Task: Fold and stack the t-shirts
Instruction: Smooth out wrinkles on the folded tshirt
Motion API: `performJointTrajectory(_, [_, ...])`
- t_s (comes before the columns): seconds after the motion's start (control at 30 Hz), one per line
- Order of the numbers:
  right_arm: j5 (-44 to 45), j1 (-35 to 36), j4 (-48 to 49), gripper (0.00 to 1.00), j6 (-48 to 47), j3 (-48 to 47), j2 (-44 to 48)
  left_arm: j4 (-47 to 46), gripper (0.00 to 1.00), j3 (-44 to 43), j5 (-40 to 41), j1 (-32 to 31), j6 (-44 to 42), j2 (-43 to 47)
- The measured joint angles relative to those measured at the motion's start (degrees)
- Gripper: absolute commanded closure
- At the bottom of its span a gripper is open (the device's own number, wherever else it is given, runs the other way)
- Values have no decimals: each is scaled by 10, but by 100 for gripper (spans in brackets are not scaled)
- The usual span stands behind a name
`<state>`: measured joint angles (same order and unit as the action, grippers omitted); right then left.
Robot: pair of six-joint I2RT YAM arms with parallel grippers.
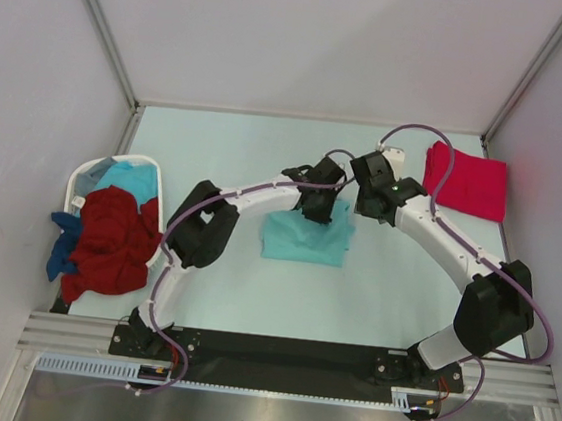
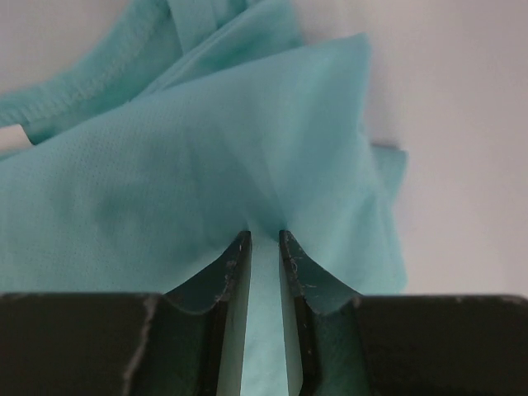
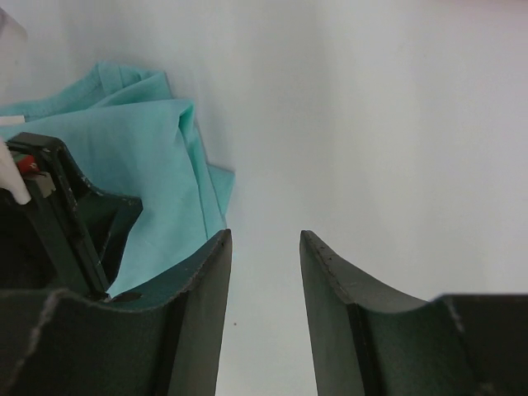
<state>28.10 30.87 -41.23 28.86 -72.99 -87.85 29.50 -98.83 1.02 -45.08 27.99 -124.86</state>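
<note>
The light teal t-shirt [image 1: 303, 238] lies partly folded on the middle of the table. My left gripper [image 1: 319, 206] is at its far right corner, slightly open just over the teal cloth [image 2: 206, 165], holding nothing. My right gripper [image 1: 372, 202] is open and empty just right of the shirt, over bare table; the teal shirt [image 3: 148, 157] shows to its left with the left gripper's body in front of it. A folded pinkish-red t-shirt [image 1: 465, 182] lies at the far right. Dark red [image 1: 112, 243], blue [image 1: 61, 256] and light blue [image 1: 128, 179] shirts are piled in the basket.
The white laundry basket [image 1: 81, 181] stands at the left edge of the table, with shirts spilling over its near side. Metal frame posts rise at the far corners. The table's near rail [image 1: 286, 354] carries both arm bases.
</note>
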Motion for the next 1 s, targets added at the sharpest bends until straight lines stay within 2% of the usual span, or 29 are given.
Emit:
performJointTrajectory(0.33, [0, -14, 0, 55, 0, 0, 0, 12, 75, -7, -28, 15, 0, -23])
performJointTrajectory(0.53, [0, -14, -1, 55, 0, -1, -1, 20, 71, -15, -7, 24, -4, -12])
performJointTrajectory(0.83, [-1, -14, -1, 55, 0, -11, -8, 37, 70, -129, 1, 58, -11, -5])
performJointTrajectory(1.0, [0, -14, -1, 55, 0, -11, -9, 38, 71, -151, -3, 79, -11, -31])
